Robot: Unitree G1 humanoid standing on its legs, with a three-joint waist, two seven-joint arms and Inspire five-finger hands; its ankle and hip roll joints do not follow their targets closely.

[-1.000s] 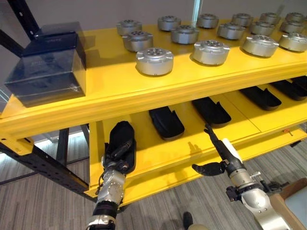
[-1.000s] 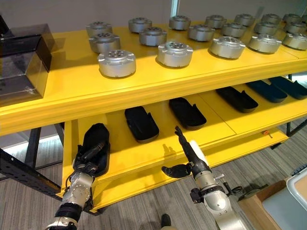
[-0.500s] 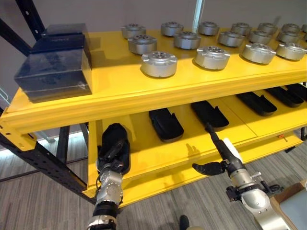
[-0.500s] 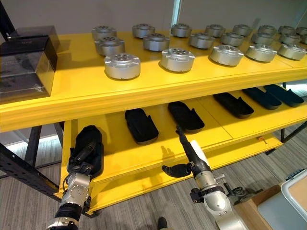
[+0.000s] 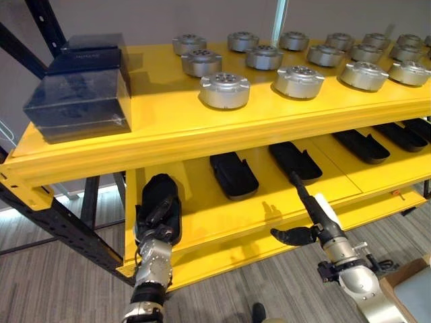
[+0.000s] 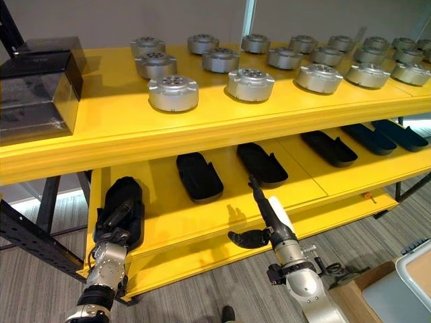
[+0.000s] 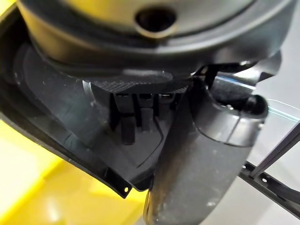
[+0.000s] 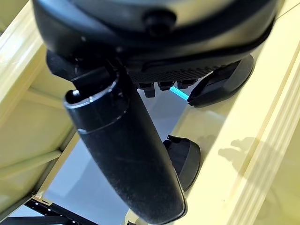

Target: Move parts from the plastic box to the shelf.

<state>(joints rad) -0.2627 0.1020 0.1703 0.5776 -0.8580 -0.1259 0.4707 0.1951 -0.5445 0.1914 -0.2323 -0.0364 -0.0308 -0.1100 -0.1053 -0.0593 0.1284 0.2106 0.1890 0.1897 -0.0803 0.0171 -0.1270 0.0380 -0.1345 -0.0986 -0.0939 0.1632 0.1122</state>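
A long black shell-shaped part (image 5: 160, 199) lies at the left end of the yellow lower shelf (image 5: 202, 219). My left hand (image 5: 156, 235) is open at its near end, with fingers (image 6: 122, 212) lying in its hollow and the thumb (image 7: 197, 164) outside its wall. The left wrist view shows the part's inside (image 7: 56, 108) from close up. My right hand (image 5: 328, 230) hangs open and empty in front of the lower shelf's edge. Its fingers point up at the shelf and its thumb (image 8: 126, 154) sticks out sideways. A pale plastic box (image 6: 417, 269) stands on the floor at the lower right.
Several more black parts (image 5: 233, 174) lie in a row along the lower shelf; two of them (image 8: 220, 84) appear past the right thumb. Several round silver metal parts (image 5: 225, 89) stand on the upper shelf (image 5: 168, 128). Dark see-through boxes (image 5: 81, 94) are stacked at its left end.
The camera has shifted a little, so the whole shelf sits lower and further right in the picture. Only my left hand has moved a little relative to the shelf.
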